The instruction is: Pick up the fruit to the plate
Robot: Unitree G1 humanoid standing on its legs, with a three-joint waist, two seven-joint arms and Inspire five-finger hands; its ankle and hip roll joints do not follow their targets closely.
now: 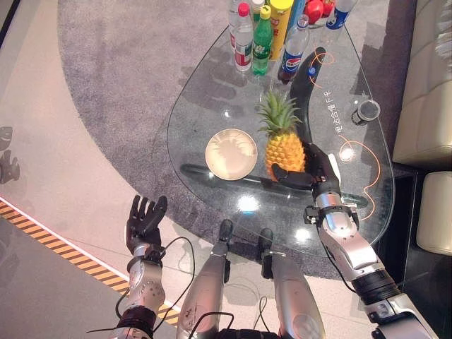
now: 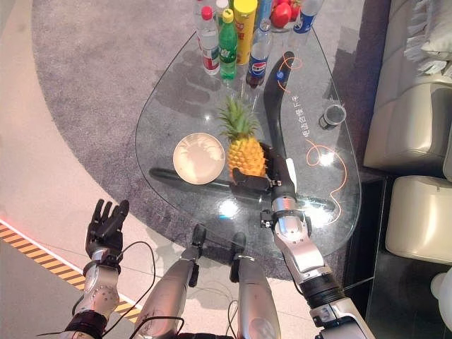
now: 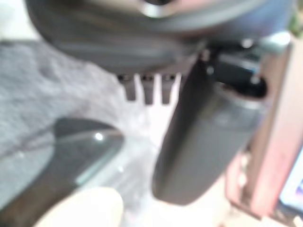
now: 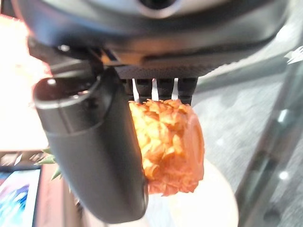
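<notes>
Pineapple (image 1: 284,145) is held in the air above the glass table (image 1: 205,92), leafy crown toward 12 o'clock, orange body over the table's near-centre. Plate (image 1: 231,154), round and cream, lies just beside it at 9 o'clock, apart from it, nothing on it.

Surface: teardrop-shaped clear glass top, dark curved support (image 1: 308,85) visible through it, orange line markings (image 1: 367,169) on the right half. At 12 o'clock on the table a cluster of bottles (image 1: 263,35): clear, green, yellow, dark cola type, plus something red (image 1: 316,10) behind them. A small dark round cup (image 1: 368,111) sits at 2 o'clock from the pineapple, well apart. Table stands on a grey carpet (image 1: 120,78); pale floor at 9 o'clock with a yellow-black hazard stripe (image 1: 63,244) at 7 o'clock. Cream sofa (image 1: 427,92) along the 3 o'clock edge.

Right hand (image 1: 318,173): arm comes in from 5 o'clock, hand at the pineapple's lower right flank. Thumb crosses the near side of the fruit's base; right wrist view shows the fingers (image 4: 163,87) on the far side and thumb against the orange body, so the hand is clamped around the pineapple. Base of fruit is clear of the glass; the fruit is lifted.

Left hand (image 1: 145,220): off the table at 7 o'clock over the floor, fingers spread straight, holding nothing.
</notes>
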